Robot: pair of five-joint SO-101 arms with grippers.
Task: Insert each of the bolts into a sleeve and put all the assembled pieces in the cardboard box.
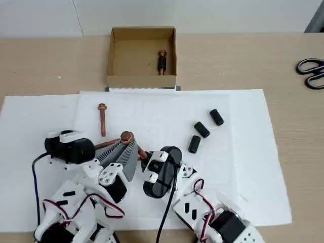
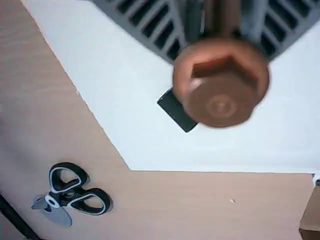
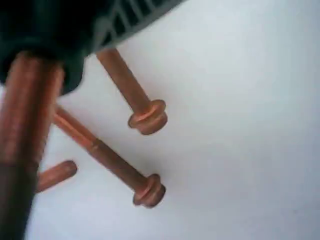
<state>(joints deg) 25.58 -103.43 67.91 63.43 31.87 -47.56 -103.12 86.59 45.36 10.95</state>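
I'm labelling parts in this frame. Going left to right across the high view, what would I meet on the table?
A loose bolt → bolt in the left claw → assembled piece in the cardboard box → three sleeves → scissors.

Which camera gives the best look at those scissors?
The left wrist view: the scissors lie whole on the wooden table there. The high view has the scissors cut off at its right edge.

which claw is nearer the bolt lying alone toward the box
Left. The left claw is just right of the lone bolt; the right claw lies farther right, beyond it.
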